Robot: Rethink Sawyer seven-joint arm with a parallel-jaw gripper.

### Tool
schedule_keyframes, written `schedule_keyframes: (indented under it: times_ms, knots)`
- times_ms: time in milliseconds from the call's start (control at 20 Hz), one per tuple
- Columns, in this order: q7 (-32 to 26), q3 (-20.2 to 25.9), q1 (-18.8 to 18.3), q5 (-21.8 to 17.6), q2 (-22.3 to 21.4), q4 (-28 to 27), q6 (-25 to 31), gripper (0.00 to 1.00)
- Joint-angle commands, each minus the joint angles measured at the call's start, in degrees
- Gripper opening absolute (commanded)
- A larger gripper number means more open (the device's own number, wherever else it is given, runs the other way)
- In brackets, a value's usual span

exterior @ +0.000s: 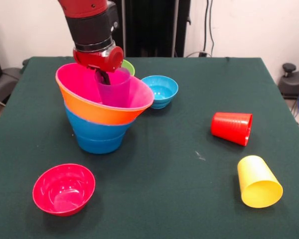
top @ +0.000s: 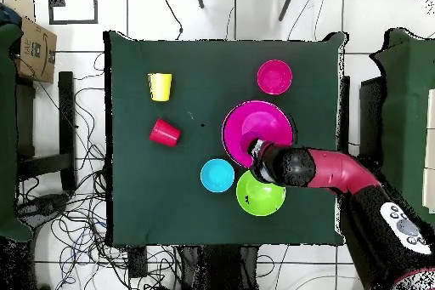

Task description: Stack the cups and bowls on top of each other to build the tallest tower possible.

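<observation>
Glossy small red bowl (exterior: 64, 188), upright.

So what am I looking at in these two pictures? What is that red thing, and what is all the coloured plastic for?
The red and black thing is a robot arm. Its hand reaches down into a purple cup, which sits in the top of the tower. The hand is gripping the cup.

One picture is taken across the table, facing the robot. The other looks straight down, so it is turned half round.

The tower is nested bowls: blue below, then orange, then pink on top. It leans a little.

On the green table stand a small red bowl, a light-blue bowl and a green bowl behind the tower. A red cup and a yellow cup lie on their sides.
</observation>
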Motion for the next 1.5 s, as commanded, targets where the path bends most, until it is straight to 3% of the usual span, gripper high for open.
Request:
schedule_keyframes:
  times_ms: [50, 800, 1500]
  knots:
    - [-6.6, 1.5, 2.2, -6.3, 0.7, -1.1, -3.0, 0.0]
    - [-10.9, 4.9, 0.0, -2.4, -4.8, -1.5, 6.2, 0.0]
    - [-10.4, 5.5, 0.3, -4.3, -2.6, -4.6, 6.7, 0.0]
